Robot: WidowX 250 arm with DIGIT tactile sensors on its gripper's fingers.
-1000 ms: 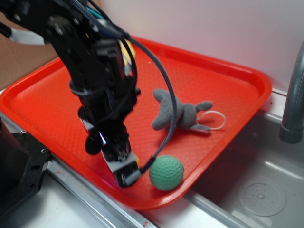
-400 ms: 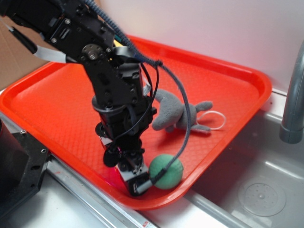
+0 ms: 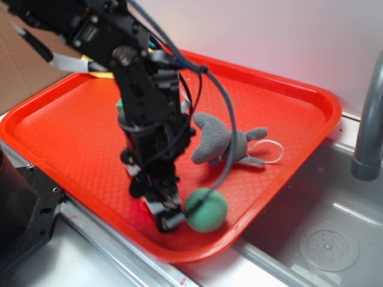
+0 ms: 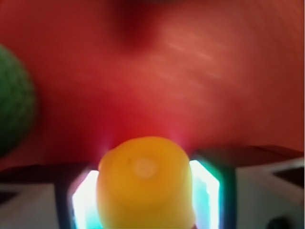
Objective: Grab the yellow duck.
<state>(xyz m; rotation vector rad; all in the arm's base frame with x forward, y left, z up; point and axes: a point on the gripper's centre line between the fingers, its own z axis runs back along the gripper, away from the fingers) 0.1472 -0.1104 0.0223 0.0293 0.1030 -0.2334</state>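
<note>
The duck (image 4: 144, 183) is seen in the wrist view as a rounded yellow mass wedged between the two fingers (image 4: 212, 183), which press against its left and right sides. The fingers are thus closed partway, held apart by the duck's body. The beak is not visible, so the way the duck faces cannot be told; its long axis cannot be judged either, as the lower part is cut off by the frame edge and the view is blurred.

In the exterior view the gripper (image 3: 163, 214) is lowered near the front edge of the red tray (image 3: 287, 101), and the duck is hidden there by the arm. The ball (image 3: 206, 210) is found just beside the gripper, on its right as pictured; contact cannot be confirmed. A grey plush (image 3: 224, 144) lies further back on the tray, apart from the gripper. The tray rests beside a sink (image 3: 329, 239).
</note>
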